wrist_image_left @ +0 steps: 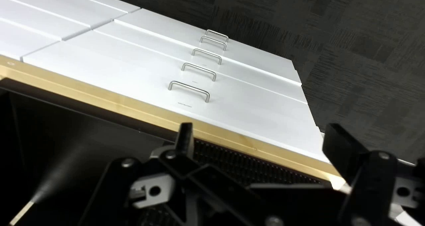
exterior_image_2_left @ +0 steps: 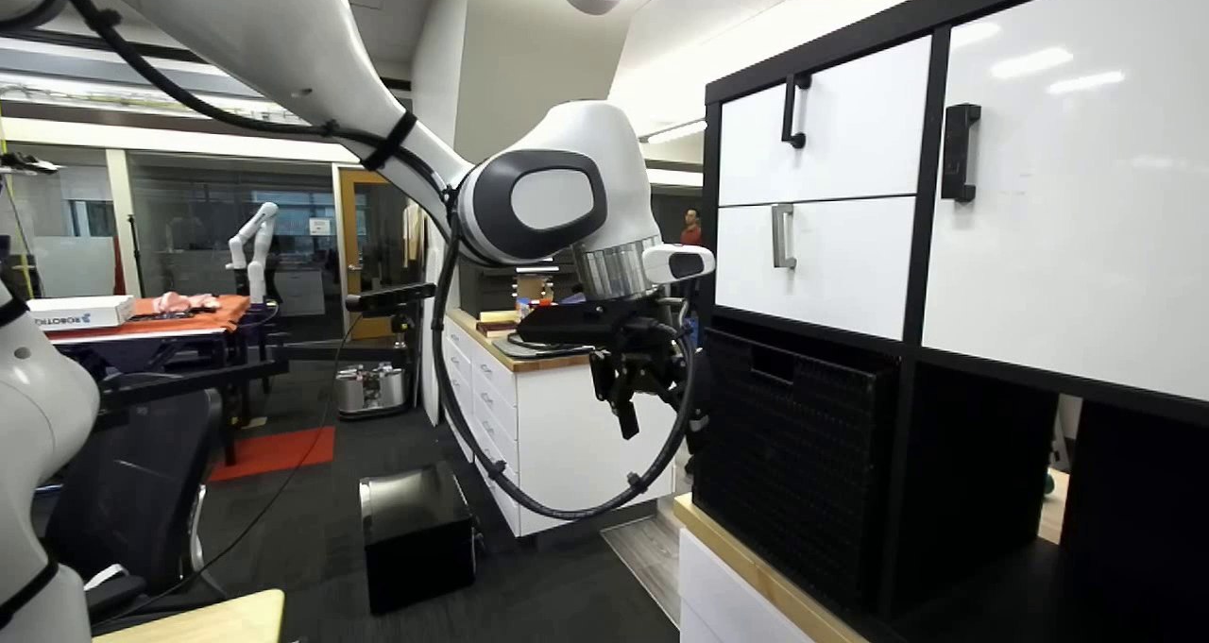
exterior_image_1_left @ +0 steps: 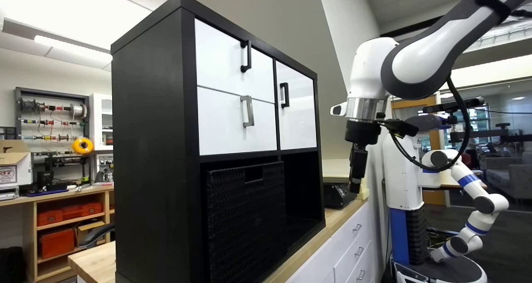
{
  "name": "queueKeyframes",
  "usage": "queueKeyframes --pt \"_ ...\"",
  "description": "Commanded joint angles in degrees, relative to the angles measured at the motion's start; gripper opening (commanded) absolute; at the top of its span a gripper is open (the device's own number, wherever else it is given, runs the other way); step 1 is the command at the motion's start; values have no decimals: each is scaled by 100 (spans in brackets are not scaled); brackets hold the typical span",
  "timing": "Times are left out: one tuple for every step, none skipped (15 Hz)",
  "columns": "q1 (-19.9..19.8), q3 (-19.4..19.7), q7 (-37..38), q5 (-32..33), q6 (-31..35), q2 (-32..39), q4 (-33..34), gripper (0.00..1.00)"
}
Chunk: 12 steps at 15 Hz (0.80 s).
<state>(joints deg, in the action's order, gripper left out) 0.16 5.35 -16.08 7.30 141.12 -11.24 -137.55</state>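
Legibly — ROBOTIQ on white box (exterior_image_2_left: 81,312) — jaws spread near cabinet (exterior_image_1_left: 149,150).

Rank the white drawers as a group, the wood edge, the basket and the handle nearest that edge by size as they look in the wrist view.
1. White drawers
2. Wood edge and basket: unsure which looks larger, since the jaws hide part of the basket
3. Handle
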Motion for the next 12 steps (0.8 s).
queueKeyframes --pt "70 -87 -334 -271 50 279 403 100" --pt "-17 -115 -148 -121 17 167 220 100" --pt "-1 -138 -168 -153 17 215 293 100" --pt "5 -152 -170 -161 17 244 332 100" --pt "6 -158 -171 -165 17 254 346 100" --pt "6 -158 -174 -165 17 254 346 100" --pt "6 -158 -176 -166 17 254 347 100" --pt "6 -159 -177 -166 17 254 347 100" --pt "6 -159 -179 -166 17 255 347 100" --pt "6 -158 -179 -167 17 254 347 100" --pt "7 -158 -180 -167 17 254 347 100" --pt "7 -158 -181 -167 17 255 347 100"
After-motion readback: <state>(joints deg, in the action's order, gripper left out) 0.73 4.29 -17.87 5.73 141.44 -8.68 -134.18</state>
